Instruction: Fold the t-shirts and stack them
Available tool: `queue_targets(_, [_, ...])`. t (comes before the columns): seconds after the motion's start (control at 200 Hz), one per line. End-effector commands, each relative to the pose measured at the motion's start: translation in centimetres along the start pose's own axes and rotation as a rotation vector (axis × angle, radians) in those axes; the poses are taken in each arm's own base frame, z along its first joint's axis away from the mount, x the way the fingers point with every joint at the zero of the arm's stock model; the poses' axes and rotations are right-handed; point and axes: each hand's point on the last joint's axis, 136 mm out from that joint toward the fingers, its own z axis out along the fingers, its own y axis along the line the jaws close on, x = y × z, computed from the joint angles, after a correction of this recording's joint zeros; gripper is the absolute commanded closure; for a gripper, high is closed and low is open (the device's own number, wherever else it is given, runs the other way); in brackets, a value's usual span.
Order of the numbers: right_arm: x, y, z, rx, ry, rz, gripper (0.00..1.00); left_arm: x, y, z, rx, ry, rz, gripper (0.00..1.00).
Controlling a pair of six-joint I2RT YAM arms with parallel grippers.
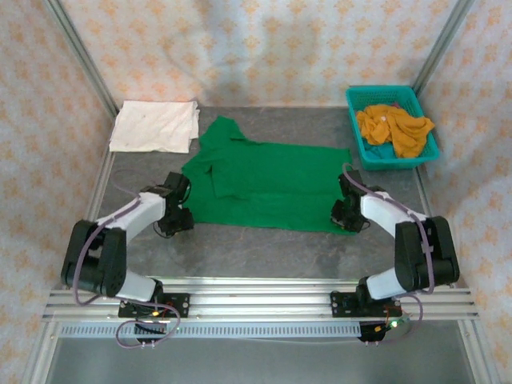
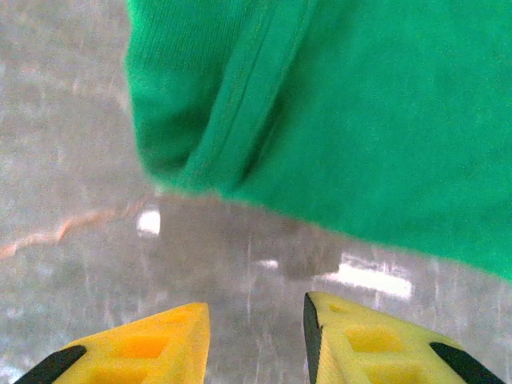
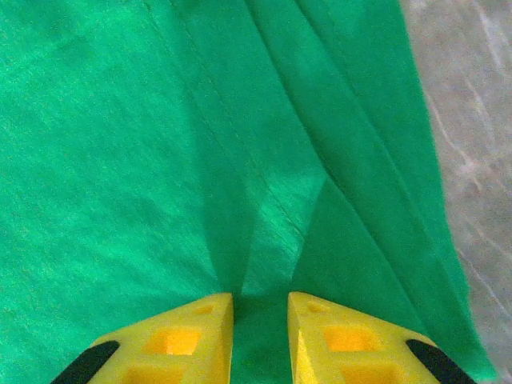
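A bright green t-shirt [image 1: 264, 182] lies spread flat across the middle of the table, one sleeve toward the back left. My left gripper [image 1: 182, 214] sits at its near left corner. In the left wrist view that gripper [image 2: 256, 308] is open over bare table, with the green t-shirt's hem [image 2: 336, 120] just ahead. My right gripper [image 1: 346, 214] is at the near right corner. Its yellow fingers [image 3: 200, 328] are part open over the flat green t-shirt [image 3: 160, 144], with nothing between them. A cream-white t-shirt [image 1: 154, 126] lies folded at the back left.
A teal plastic basket [image 1: 364, 144] at the back right holds mustard-orange t-shirts [image 1: 394, 128]. The grey table [image 1: 264, 252] has bare room in front of the green shirt. Aluminium rails [image 1: 256, 292] run along the near edge, and patterned walls close the sides.
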Motion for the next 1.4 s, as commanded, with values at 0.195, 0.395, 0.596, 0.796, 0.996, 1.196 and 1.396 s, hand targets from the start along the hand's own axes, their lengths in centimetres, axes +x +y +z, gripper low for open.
queue_targets(0.195, [-3.7, 4.4, -5.7, -0.109, -0.176, -0.056, 0.75, -6.1, -4.6, -8.2, 0.188, -0.21, 0.001, 0.62])
queue_targets(0.395, [-6.2, 8.8, -6.3, -0.217, -0.258, -0.065, 0.74, -9.9, -10.0, -7.2, 0.252, -0.215, 0.071, 0.57])
queue_targets(0.596, [-6.5, 11.1, -6.2, -0.259, -0.262, -0.088, 0.74, -11.6, -12.9, -4.2, 0.244, -0.183, 0.102, 0.56])
queue_targets(0.796, [-6.8, 11.3, -6.1, -0.259, -0.269, -0.09, 0.73, -12.2, -14.1, -1.7, 0.236, -0.167, 0.109, 0.56])
queue_targets(0.996, [-6.9, 11.5, -6.1, -0.27, -0.272, -0.091, 0.73, -12.4, -15.3, -0.4, 0.239, -0.15, 0.126, 0.6])
queue_targets(1.196, [-6.9, 11.5, -6.2, -0.273, -0.278, -0.091, 0.72, -12.5, -15.0, 0.7, 0.201, -0.145, 0.119, 0.62])
queue_targets(1.396, [-6.8, 11.4, -6.2, -0.274, -0.279, -0.091, 0.72, -12.3, -14.5, 1.2, 0.165, -0.142, 0.111, 0.62])
